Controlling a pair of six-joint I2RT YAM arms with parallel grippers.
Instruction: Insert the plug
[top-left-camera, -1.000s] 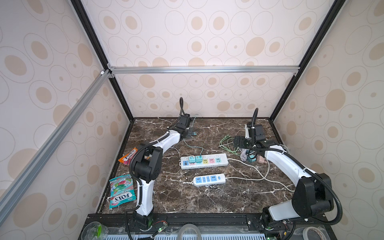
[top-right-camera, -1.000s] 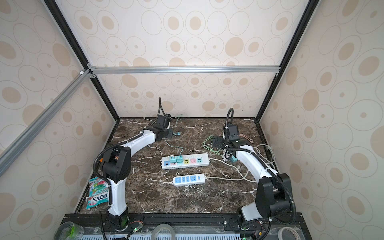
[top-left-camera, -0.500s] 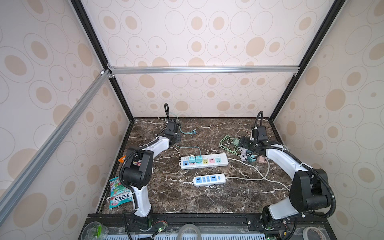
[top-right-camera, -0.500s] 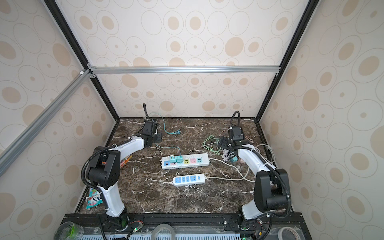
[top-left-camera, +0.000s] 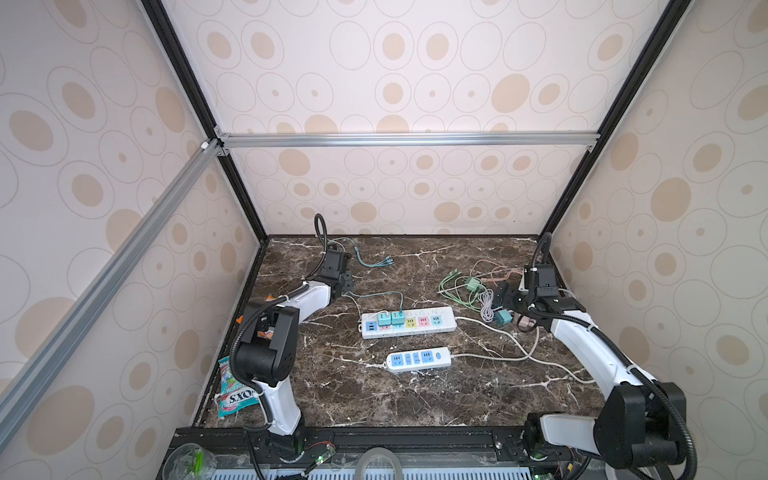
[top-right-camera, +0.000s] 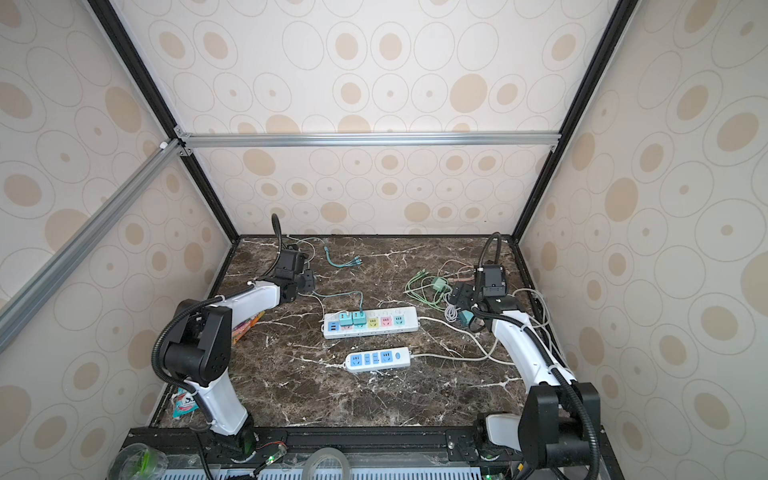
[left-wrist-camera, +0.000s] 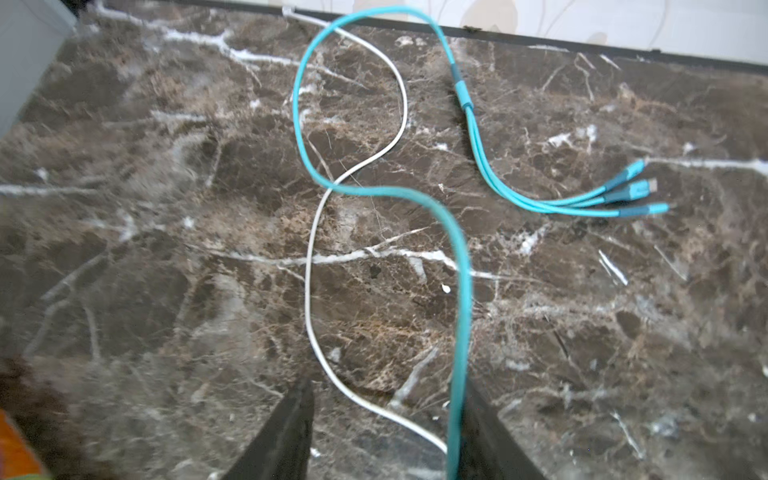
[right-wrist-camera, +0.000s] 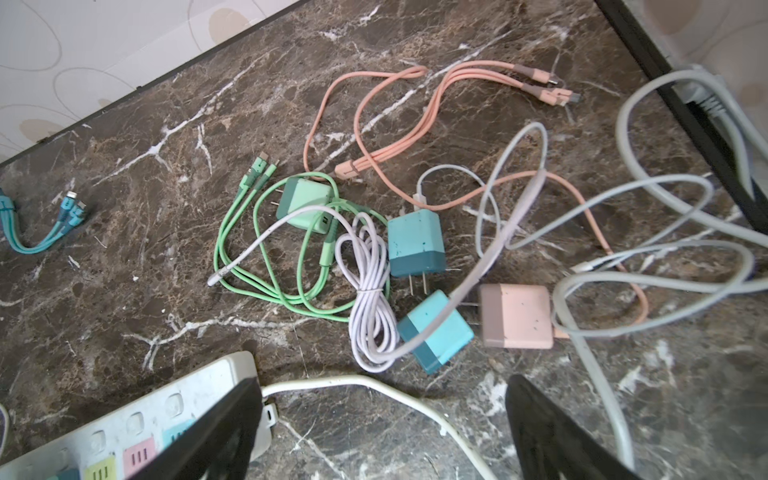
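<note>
Both top views are showing a power strip (top-left-camera: 408, 323) mid-bench. Beyond, near the right edge, the right gripper (right-wrist-camera: 382, 380) is hovering wide open, empty, beside a loose teal plug (right-wrist-camera: 434, 330) — the left gripper (left-wrist-camera: 386, 384), part-open, is straddling a teal cable (left-wrist-camera: 459, 291).

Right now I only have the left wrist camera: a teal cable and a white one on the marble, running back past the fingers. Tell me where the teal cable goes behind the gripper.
Observer: The teal cable runs to a teal charger seated in the multicolour power strip.
Operator: Report the other arm.
Observer: The right gripper is open and empty; a pink charger lies unplugged just ahead of it.
Operator: Give me the free sockets.
Observer: A second power strip, with blue sockets, lies nearer the robot's base with nothing plugged in.
</note>
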